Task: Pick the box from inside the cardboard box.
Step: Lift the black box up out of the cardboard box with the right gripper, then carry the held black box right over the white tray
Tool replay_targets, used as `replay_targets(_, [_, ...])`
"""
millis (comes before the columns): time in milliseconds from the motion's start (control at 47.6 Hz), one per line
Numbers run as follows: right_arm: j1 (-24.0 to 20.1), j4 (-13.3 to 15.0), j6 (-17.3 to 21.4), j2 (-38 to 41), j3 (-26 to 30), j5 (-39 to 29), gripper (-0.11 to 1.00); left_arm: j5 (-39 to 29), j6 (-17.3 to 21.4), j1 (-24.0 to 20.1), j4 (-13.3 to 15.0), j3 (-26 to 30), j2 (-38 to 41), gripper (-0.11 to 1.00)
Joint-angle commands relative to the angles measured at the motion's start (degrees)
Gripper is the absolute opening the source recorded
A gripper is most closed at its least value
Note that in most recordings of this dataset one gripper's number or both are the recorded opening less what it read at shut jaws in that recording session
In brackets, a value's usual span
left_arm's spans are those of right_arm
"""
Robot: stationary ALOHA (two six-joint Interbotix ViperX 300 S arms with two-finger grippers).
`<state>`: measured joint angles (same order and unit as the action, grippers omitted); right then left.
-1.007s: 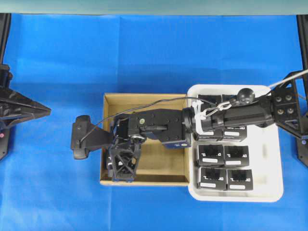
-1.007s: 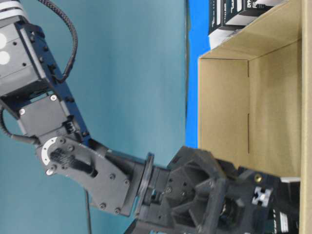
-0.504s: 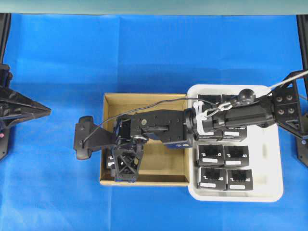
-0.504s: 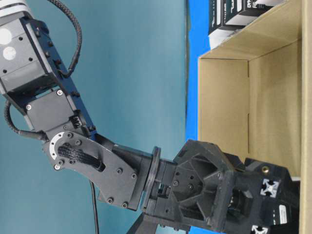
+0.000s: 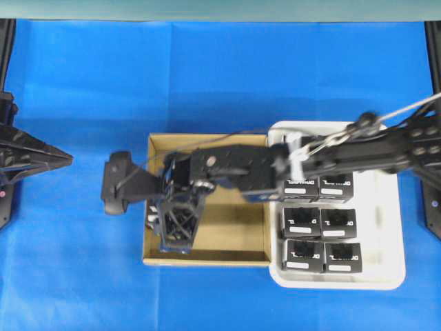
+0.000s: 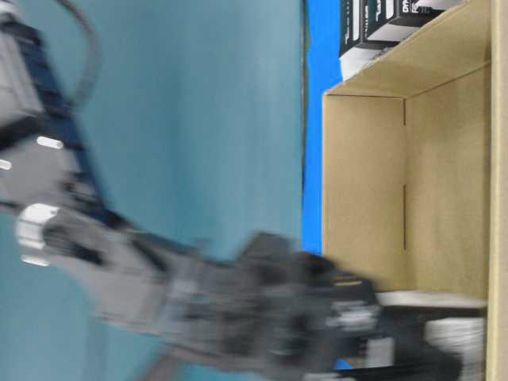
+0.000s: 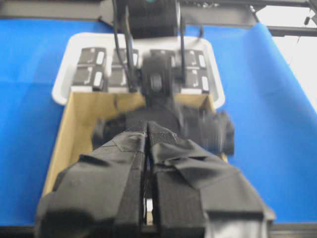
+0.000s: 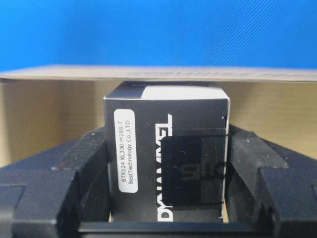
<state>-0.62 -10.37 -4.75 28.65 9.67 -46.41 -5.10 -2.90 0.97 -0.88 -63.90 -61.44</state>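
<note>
The black box (image 8: 166,148), with white lettering and a white label strip, stands upright between the fingers of my right gripper (image 8: 167,166). The pads press against both of its sides. This takes place inside the brown cardboard box (image 5: 231,238), near its left wall. From overhead my right gripper (image 5: 172,231) covers nearly all of the black box. The table-level view shows the gripper (image 6: 357,317) only as a blur beside the cardboard wall (image 6: 365,182). My left gripper (image 7: 147,130) is shut and empty, held back at the far left (image 5: 65,157), apart from the cardboard box.
A white tray (image 5: 394,227) touches the cardboard box's right side and holds several identical black boxes (image 5: 303,222). My right arm (image 5: 344,155) stretches across that tray. Blue cloth (image 5: 207,76) covers the table.
My right gripper's jaws have closed from wide open onto the black box. The right arm has shifted a little and now shows motion blur. The left arm has not moved.
</note>
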Motion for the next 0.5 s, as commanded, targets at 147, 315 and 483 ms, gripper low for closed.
replay_targets(147, [3.4,0.1,-0.4,-9.1,0.2,-8.7,0.62,0.5,0.0,0.1,-0.1,1.4,0.5,0.02])
replay_targets(315, [5.9,0.0,-1.0,-17.2,-2.3,-17.5,0.62,0.5,0.0,0.2,-0.1,1.4,0.4,0.02])
replay_targets(483, [7.6,0.1,-1.0,-25.3,-10.3,-19.3,0.62,0.5,0.0,0.2,-0.1,1.3,0.5,0.02])
